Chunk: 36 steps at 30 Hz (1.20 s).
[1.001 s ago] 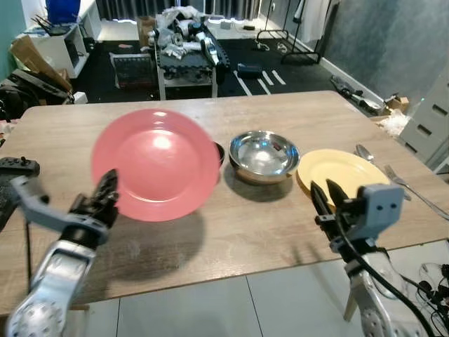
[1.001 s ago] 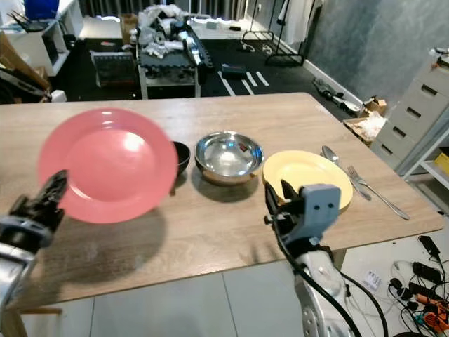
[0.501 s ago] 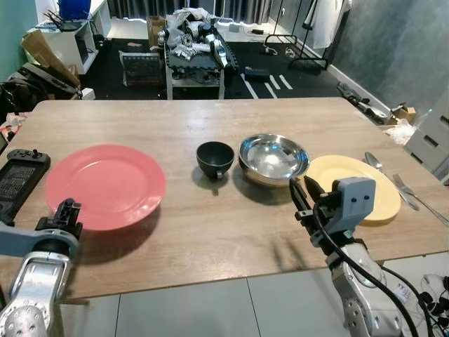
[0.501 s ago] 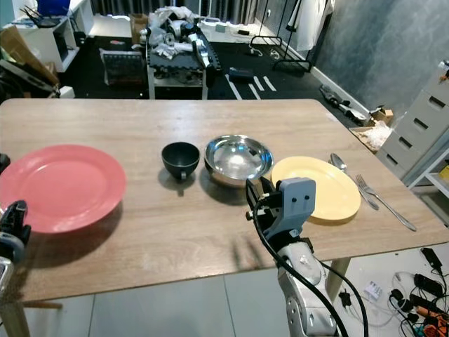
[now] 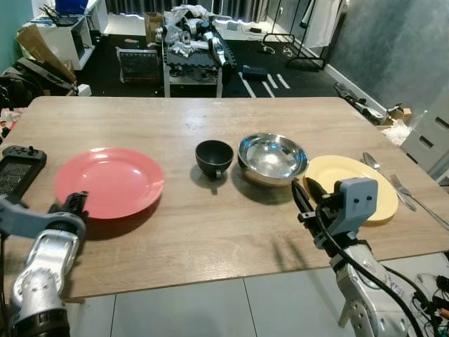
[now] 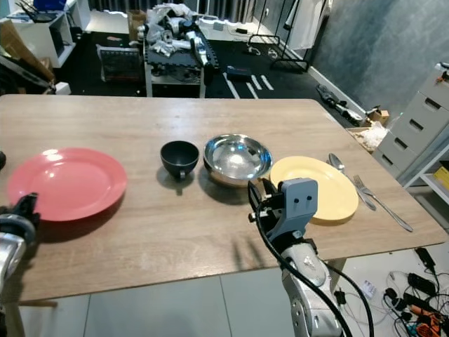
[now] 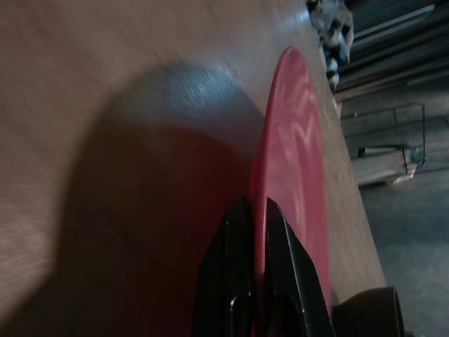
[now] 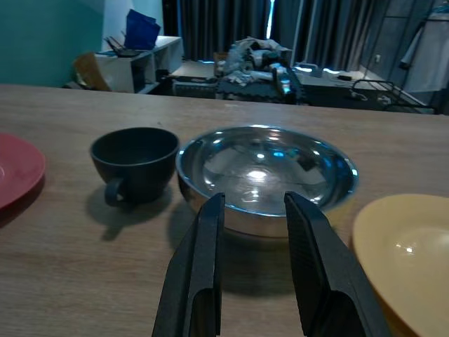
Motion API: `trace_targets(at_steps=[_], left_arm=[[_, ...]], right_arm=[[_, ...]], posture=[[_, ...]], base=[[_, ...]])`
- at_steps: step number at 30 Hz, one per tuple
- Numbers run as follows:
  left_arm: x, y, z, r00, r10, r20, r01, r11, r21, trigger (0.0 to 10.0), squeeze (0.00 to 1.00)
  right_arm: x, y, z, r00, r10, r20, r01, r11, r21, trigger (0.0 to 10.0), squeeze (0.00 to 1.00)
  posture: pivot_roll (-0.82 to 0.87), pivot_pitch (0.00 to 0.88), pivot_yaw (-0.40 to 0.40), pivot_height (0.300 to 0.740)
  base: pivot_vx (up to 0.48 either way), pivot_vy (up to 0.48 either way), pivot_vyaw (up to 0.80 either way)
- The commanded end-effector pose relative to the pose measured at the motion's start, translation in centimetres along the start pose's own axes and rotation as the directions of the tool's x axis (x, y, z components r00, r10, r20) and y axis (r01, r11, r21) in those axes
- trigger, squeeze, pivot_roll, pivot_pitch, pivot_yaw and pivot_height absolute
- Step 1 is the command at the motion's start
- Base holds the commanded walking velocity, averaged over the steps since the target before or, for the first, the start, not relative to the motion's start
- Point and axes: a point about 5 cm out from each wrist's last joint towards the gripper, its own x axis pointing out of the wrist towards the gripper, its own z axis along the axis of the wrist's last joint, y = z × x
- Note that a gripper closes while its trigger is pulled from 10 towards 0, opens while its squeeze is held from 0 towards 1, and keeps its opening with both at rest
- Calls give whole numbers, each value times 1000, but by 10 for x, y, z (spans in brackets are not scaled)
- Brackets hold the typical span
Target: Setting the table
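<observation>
Pinching the near rim of the red plate (image 5: pixel 109 182), the left gripper (image 5: pixel 76 203) sits at the table's (image 5: pixel 210 239) near-left edge; the wrist view shows both black fingers (image 7: pixel 236 281) pressed onto the rim, one above and one below. The plate lies low over the wood at the left end. Whether it rests flat or its near rim is a touch raised I cannot tell, though the shadow under it hints at a slight lift.

The right gripper (image 6: pixel 261 198) hovers near the front edge, right of middle, fingers spread and holding nothing, aimed at the steel bowl (image 5: pixel 272 157).

Farther back, mid-table, the black cup (image 5: pixel 214 157) stands just beside the bowl. The yellow plate (image 5: pixel 353 184) lies toward the right edge, with a spoon (image 5: pixel 370 159) and fork (image 5: pixel 414 199) beyond it at that edge. A black controller (image 5: pixel 17 168) lies at the left edge, near the red plate.

Risks, as I judge them: if the left fingers open with the rim raised, the plate could drop and clatter or slide toward the controller. Pulling back without fully releasing would drag the plate off the near edge. The right gripper, advancing carelessly, could knock the bowl into the cup.
</observation>
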Motion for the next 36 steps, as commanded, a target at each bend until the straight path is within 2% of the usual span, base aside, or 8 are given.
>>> trace_targets(at_steps=[1,10,11,12,22,28,29,36], left_arm=[[3,1,-3,1000,3,-15,-2,1000,22,10000,0],[13,-5,-8,998,-20,-52,23,998,51,10000,0],[13,-5,-8,998,-29,-55,32,998,53,10000,329],[13,-5,-8,998,-33,-55,36,998,59,10000,1000],[9,-14,-3,995,-103,-1,102,989,106,10000,1000],[-11,-24,-9,991,-131,-22,132,989,70,10000,1000],[-17,-24,-12,990,-133,-35,135,989,63,10000,0],[-56,-18,-36,990,-75,-118,79,997,28,10000,0]], right_arm=[[-5,-3,-1,1000,-16,-16,16,1000,-1,10000,0],[-13,-1,-1,999,-23,-34,23,1000,1,10000,0],[-13,-1,-2,999,-23,-37,23,1000,1,10000,0],[-13,-1,-2,999,-23,-40,23,1000,2,10000,0],[-10,1,-1,999,-17,-42,17,1000,8,10000,0],[-9,2,-1,999,-19,-37,19,1000,12,10000,0],[-8,2,-1,999,-20,-35,20,1000,14,10000,0],[-6,3,-2,999,-17,-33,17,1000,19,10000,0]], posture=[[44,165,9,740],[28,195,13,740],[29,196,13,740],[29,196,13,740],[44,184,13,740],[60,177,21,740],[63,176,22,740],[76,171,27,740]], base=[[0,0,0],[0,0,0],[0,0,0],[0,0,0],[0,0,0],[0,0,0],[0,0,0],[0,0,0]])
